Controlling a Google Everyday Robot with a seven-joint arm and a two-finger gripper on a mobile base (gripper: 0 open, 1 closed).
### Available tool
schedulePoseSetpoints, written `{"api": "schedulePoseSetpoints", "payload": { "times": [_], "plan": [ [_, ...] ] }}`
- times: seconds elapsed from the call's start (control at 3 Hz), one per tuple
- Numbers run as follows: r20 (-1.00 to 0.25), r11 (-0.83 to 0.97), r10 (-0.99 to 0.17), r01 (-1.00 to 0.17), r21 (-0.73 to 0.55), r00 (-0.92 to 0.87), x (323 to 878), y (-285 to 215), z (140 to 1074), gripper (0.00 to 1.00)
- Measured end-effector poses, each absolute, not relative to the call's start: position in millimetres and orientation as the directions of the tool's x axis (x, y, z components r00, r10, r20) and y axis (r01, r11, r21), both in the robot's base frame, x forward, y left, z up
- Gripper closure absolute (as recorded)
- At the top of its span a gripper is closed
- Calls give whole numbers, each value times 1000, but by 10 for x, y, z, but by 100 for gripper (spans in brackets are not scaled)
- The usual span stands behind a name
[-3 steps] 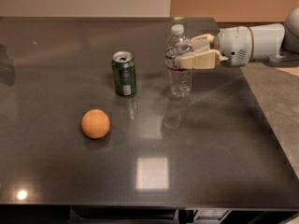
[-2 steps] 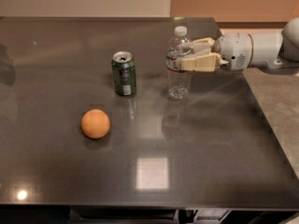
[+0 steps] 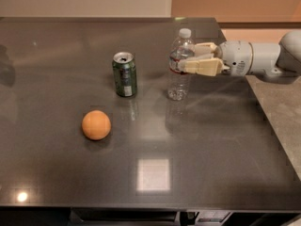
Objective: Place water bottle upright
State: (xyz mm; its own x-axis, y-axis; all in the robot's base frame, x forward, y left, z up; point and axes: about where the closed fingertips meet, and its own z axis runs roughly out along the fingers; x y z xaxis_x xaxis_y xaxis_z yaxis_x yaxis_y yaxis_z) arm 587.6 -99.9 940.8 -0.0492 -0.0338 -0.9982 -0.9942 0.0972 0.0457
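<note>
The water bottle (image 3: pixel 180 76), clear with a white cap and a red-and-white label band, stands upright on the dark table (image 3: pixel 211 140), right of centre, its top leaning slightly right. My gripper (image 3: pixel 187 59) reaches in from the right at label height. Its tan fingers (image 3: pixel 203 66) are open on either side of the bottle's upper body. The bottle's base is at the table surface.
A green soda can (image 3: pixel 124 74) stands upright left of the bottle. An orange (image 3: pixel 96 125) lies nearer the front left. The table's right edge (image 3: pixel 268 126) runs just below my arm, with carpeted floor beyond.
The bottle's cap has dropped slightly and shifted a little right while its base shifted slightly left. My gripper has stayed at the bottle.
</note>
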Motion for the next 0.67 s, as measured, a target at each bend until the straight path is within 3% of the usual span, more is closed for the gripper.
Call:
{"api": "schedulePoseSetpoints", "payload": {
  "times": [0.33,0.67],
  "plan": [
    [-998,93,-34,-995,45,-49,5874,-970,9413,0],
    [-998,93,-34,-995,45,-49,5874,-969,9414,0]
  ]
}}
